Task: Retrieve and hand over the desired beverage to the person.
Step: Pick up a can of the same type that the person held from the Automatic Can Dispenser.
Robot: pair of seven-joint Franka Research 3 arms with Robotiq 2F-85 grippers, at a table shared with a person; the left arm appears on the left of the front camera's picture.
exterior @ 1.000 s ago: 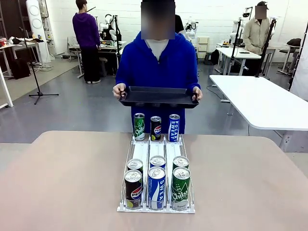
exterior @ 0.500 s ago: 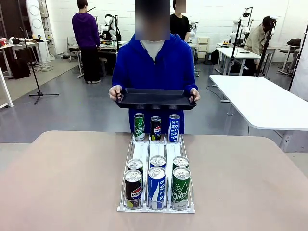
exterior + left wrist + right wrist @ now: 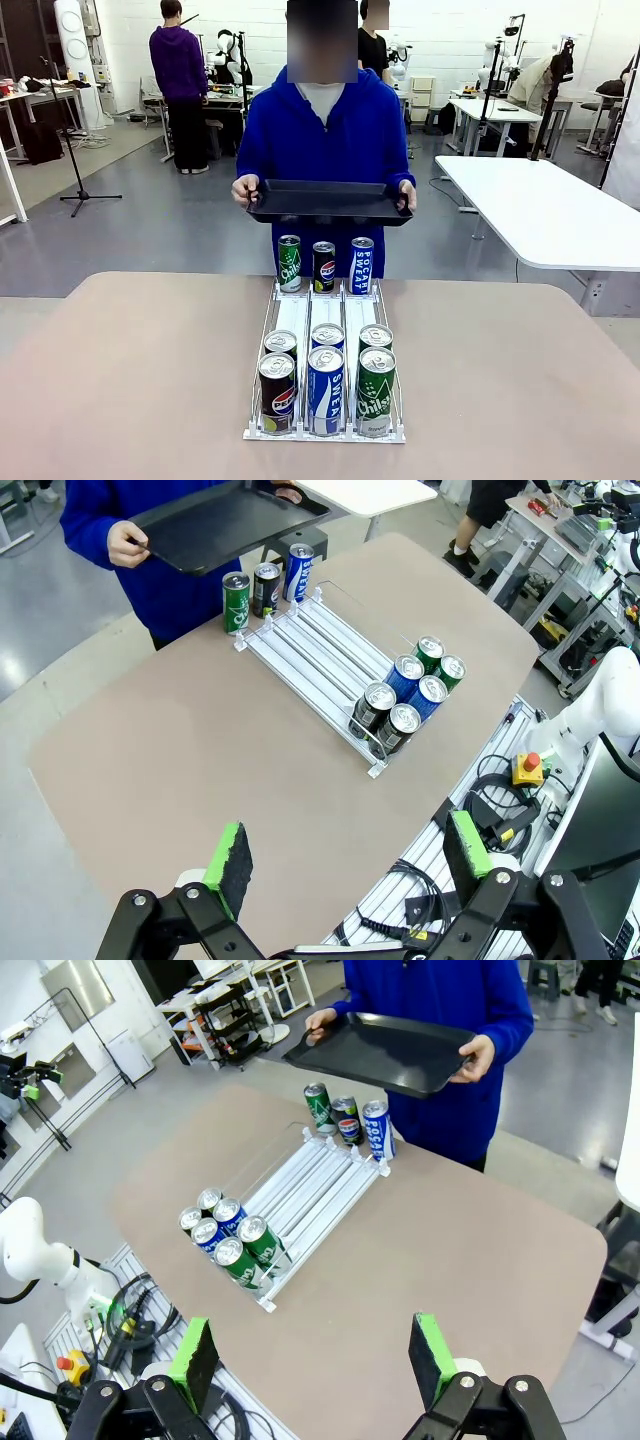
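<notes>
Right now the person (image 3: 325,130), in a bright blue hoodie over a white shirt, stands at the far side of the worktop (image 3: 130,370). They hold a black tray (image 3: 328,200) level in front of them, with a hand (image 3: 245,189) on each short end.

A white three-lane rack (image 3: 296,315) lies along the middle of the worktop, running from the robot's side toward the person. At its far end three cans stand upright side by side: a green can (image 3: 289,263), a dark Pepsi can (image 3: 324,266) and a blue Pocari Sweat can (image 3: 361,265). At the near end six more cans stand in two rows. The front row has a Pepsi can (image 3: 277,392), a blue-and-white can (image 3: 325,389) and a green can (image 3: 376,391), each with another can close behind it in the same lane.

The left fingers (image 3: 230,855) are spread wide and hold nothing, hanging high above the worktop's near edge, well apart from the rack. The right fingers (image 3: 195,1352) are spread just as wide with nothing between them, also high and well clear of the cans.
</notes>
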